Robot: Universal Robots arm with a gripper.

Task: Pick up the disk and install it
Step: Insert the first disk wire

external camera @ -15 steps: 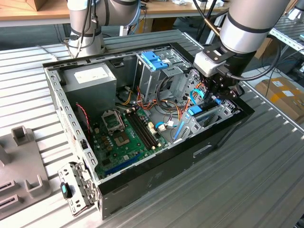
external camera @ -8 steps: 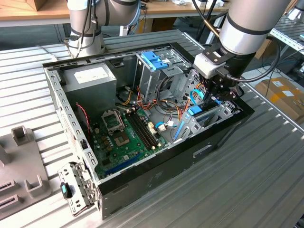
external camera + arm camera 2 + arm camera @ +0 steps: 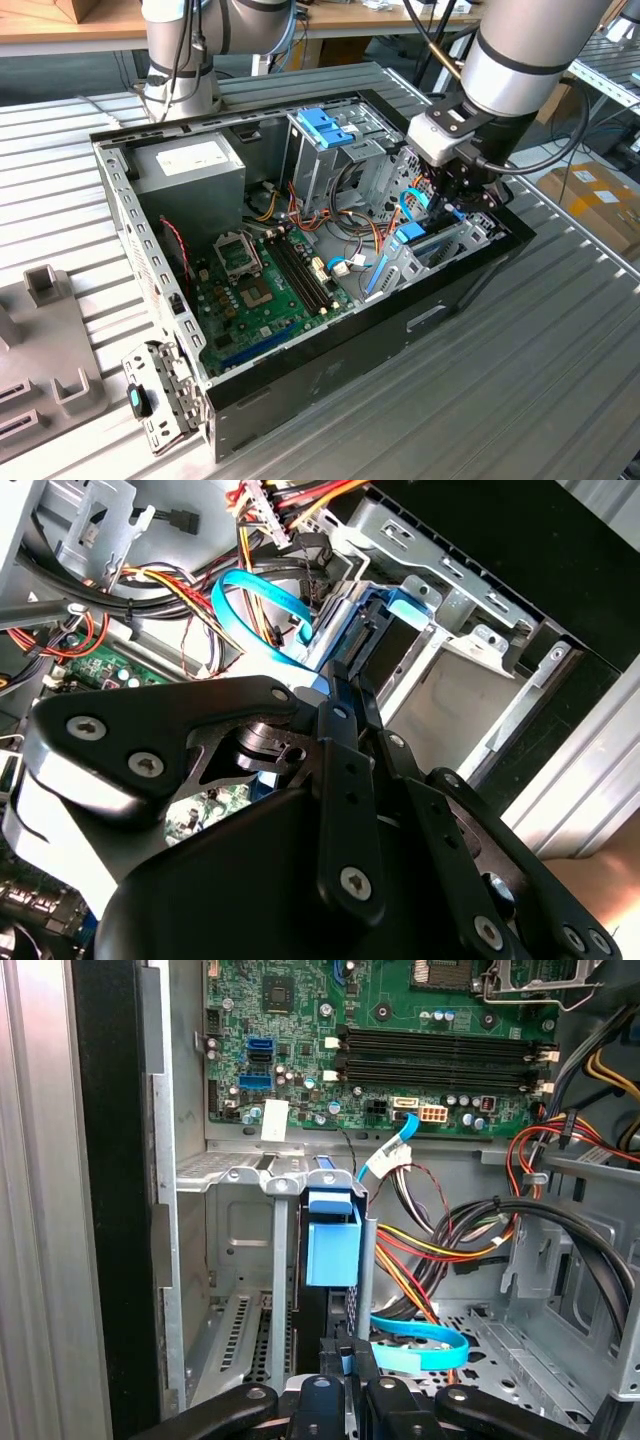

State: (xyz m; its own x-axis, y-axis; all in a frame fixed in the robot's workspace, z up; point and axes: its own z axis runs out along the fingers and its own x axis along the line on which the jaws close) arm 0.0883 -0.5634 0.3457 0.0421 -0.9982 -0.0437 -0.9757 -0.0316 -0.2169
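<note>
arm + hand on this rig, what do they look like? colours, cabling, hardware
The arm is a thick silver-grey metal tube with a black band, ending in a pale grey box-shaped wrist module. Thin black cables run down to the wrist. The hand is matte black, built from flat angular link plates pinned with silver screw heads, as seen in both wrist views.

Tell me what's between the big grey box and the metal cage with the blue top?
A bunch of coloured wires sits in the gap between the grey box and the cage. You can see it in the exterior view.
</note>
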